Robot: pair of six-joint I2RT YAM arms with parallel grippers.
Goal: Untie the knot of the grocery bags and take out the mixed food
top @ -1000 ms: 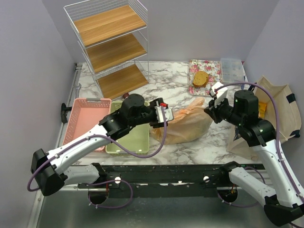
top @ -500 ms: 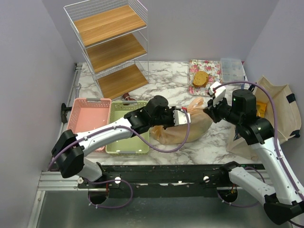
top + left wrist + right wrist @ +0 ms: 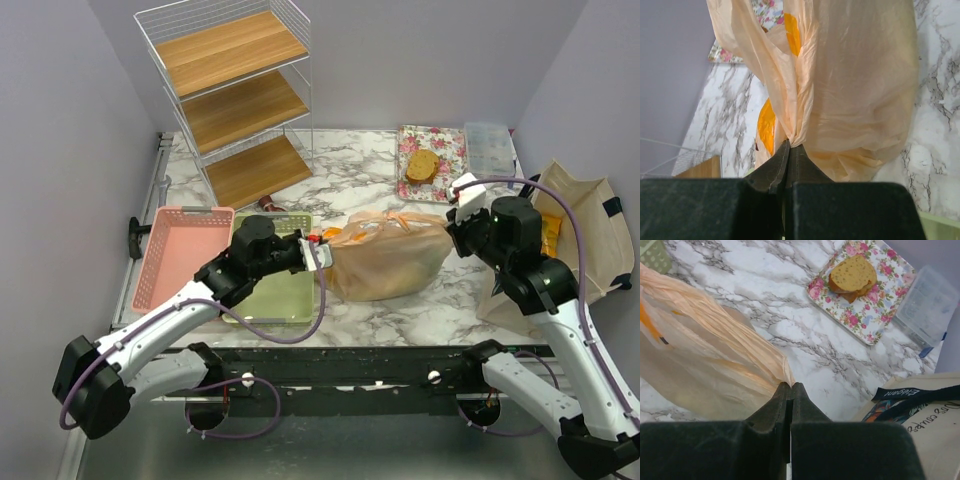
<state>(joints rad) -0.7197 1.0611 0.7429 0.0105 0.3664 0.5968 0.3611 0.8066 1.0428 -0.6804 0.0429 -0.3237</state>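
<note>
One bag is lying centrally. Left of the bag, one pink basket and one green basket are sitting. Behind the bag, one rack is holding three shelves, one tray is carrying one bread slice, and one box is sitting. One tote is lying right of the bag.

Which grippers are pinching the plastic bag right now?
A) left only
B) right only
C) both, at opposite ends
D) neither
C: the left gripper is shut on a gathered twist of the plastic bag, and the right gripper is shut on its stretched opposite end.
</note>
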